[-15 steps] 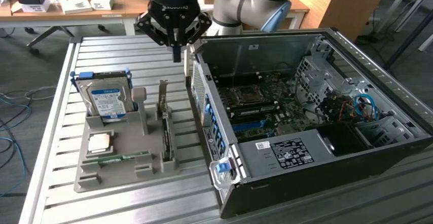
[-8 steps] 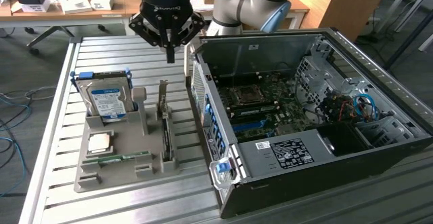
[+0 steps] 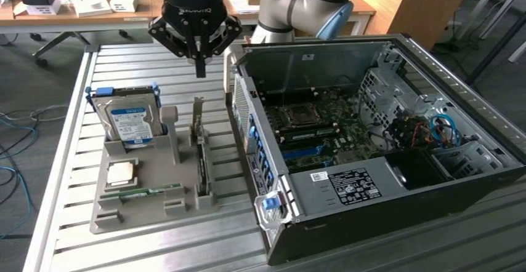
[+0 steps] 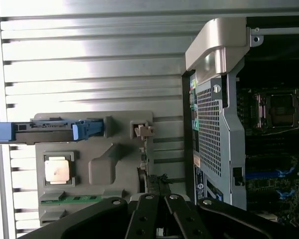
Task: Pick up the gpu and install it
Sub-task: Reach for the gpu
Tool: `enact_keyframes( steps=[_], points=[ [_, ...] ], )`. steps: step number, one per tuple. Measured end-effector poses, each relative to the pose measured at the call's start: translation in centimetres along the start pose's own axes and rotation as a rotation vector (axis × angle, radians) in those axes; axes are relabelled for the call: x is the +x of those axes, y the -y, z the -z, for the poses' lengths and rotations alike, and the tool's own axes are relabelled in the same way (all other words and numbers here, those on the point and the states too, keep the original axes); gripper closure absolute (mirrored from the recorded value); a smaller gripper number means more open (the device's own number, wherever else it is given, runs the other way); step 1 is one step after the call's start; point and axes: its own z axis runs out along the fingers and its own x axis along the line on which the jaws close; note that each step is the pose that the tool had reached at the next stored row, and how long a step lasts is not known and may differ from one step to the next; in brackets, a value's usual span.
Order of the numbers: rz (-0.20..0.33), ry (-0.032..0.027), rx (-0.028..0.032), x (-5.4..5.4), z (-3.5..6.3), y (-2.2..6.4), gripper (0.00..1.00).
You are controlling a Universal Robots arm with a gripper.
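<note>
While its fingers point(image 3: 199, 60) are pinched together, empty, the gripper point(image 3: 199, 72) hovers.
Below the fingertips the gpu point(image 3: 201, 158) stands on edge in the gray holder point(image 3: 115, 215), untouched.

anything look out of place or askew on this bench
Nothing stands out. The gpu stands on edge in its slot of the grey holder, the hard drive sits in its own, and the computer case lies open. The claw hangs shut above the holder, empty.
</note>
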Motion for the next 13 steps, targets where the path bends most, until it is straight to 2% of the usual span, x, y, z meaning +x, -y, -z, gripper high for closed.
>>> enact_keyframes(
  steps=[13],
  points=[
    [0.0, -0.0002, 0.0001, 0.09, 0.0, 0.08, 0.89]
  ],
)
